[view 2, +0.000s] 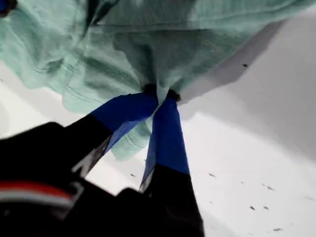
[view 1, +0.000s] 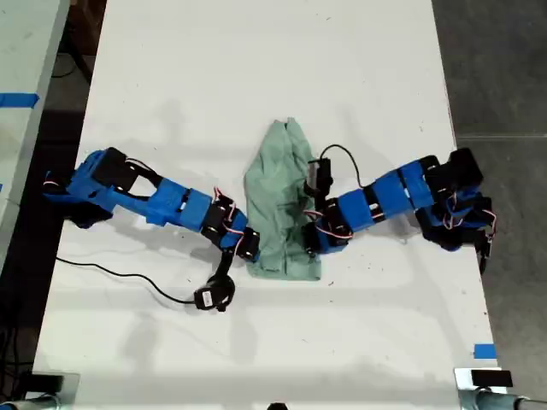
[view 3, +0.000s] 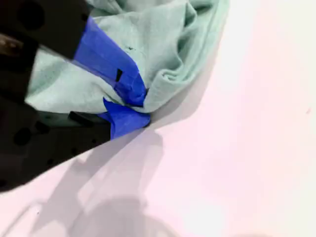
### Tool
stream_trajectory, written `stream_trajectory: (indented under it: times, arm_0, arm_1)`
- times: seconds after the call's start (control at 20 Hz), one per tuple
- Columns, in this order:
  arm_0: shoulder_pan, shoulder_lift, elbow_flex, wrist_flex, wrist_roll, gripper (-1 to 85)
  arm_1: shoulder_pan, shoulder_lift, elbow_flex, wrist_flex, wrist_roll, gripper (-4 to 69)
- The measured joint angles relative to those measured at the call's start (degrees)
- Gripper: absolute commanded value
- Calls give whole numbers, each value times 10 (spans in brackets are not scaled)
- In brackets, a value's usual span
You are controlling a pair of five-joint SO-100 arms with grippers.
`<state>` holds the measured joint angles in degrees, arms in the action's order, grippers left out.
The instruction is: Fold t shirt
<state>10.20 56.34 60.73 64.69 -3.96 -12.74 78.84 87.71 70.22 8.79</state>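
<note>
While the white table (view 1: pixel 256 77) carries everything, the t shirt (view 1: pixel 278 196) lies bunched lengthwise at its middle, between both arms. My first gripper (view 2: pixel 160 97) is clamped on a fabric edge, cloth gathered at its tips. My second gripper (view 3: pixel 140 106) pinches another fold, jaws closed on it.

t shirt (view 1: pixel 278 201) on table (view 1: pixel 256 68) | 2 arms flank it (1 each side, exterior view) | both grippers touching it
</note>
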Motion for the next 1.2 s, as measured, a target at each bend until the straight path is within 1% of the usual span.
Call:
stream_trajectory:
  times: [0.15, 0.25, 0.3, 0.45, 0.6, 0.7, 0.75, 0.8, 0.85, 0.9, 0.95, 1.0, 1.1, 1.2]
  arm_0:
    - [2, -2, -5, -4, 6, -3]
    - [-7, 26, -4, 10, 20, -3]
    - [-20, 54, -4, 25, 25, -3]
    - [-104, 141, -4, 77, 41, -3]
    - [-201, 189, -4, 95, 59, -3]
    - [-262, 192, -4, 95, 71, -3]
    - [-287, 192, -4, 95, 77, -3]
    - [-309, 192, -4, 95, 83, -3]
    - [-328, 191, -4, 95, 93, 9]
    - [-345, 186, -4, 94, 103, 68]
    - [-361, 180, -4, 93, 113, 127]
    - [-377, 177, -4, 90, 128, 164]
    - [-406, 176, -4, 86, 168, 179]
    - [-434, 176, -4, 87, 200, 172]
  arm_1:
    - [-1, 59, 2, 18, -8, -19]
    - [14, 131, 3, 25, -62, -19]
    - [33, 173, 3, 42, -80, -19]
    - [120, 317, 29, 58, -141, -13]
    - [245, 451, 96, 54, -213, 25]
    - [324, 483, 121, 37, -260, 98]
    - [349, 482, 125, 28, -280, 120]
    - [366, 467, 125, 15, -299, 156]
    - [381, 443, 125, 2, -316, 261]
    - [396, 415, 126, -11, -329, 326]
    - [412, 391, 126, -21, -333, 375]
    - [432, 367, 125, -31, -334, 423]
    - [476, 339, 121, -36, -345, 433]
    - [527, 336, 103, -28, -358, 410]
